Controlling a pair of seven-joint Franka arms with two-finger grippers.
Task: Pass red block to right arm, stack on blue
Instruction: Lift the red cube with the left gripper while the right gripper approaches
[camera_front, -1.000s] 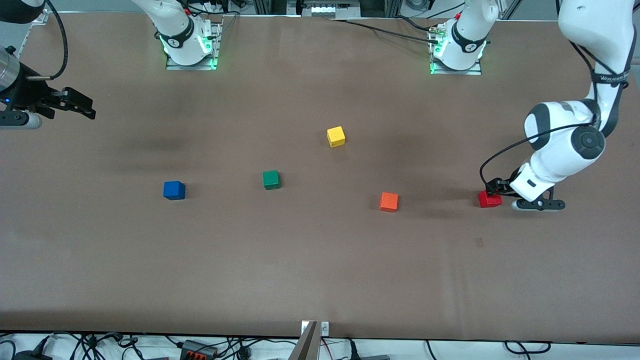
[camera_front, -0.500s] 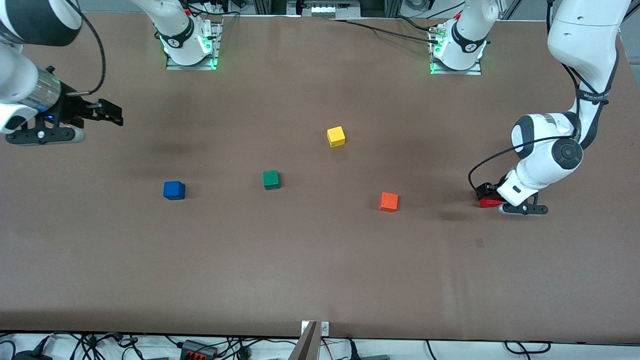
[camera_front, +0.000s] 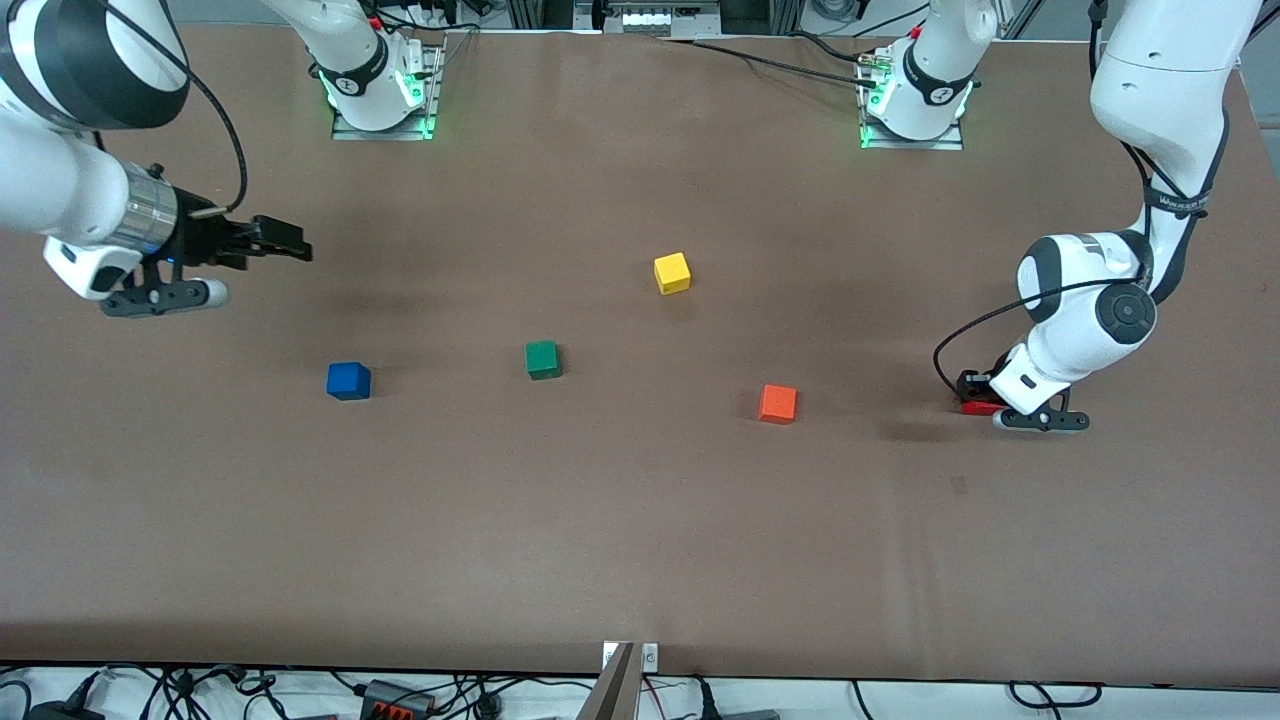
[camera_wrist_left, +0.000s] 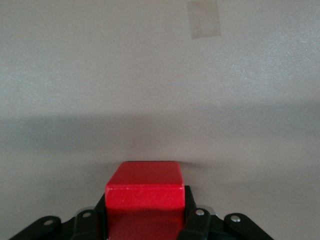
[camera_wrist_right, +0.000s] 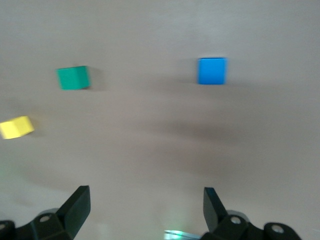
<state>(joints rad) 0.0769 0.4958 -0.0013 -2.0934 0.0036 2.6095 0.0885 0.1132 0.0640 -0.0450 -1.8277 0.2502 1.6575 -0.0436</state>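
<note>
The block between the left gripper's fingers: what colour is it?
Bright red. The red block shows best in the left wrist view, sitting between the left gripper fingers.

No text, label, brand or number is legible; small dark print on the left arm (camera_front: 1160, 110) is too small to read.

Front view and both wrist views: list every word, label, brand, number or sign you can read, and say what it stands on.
No text can be read in any view.
Left arm: a black band carries white lettering, too small to read.
Arm bases: a round black mark on each, illegible.
Red block, blue block, table: no markings show.
</note>
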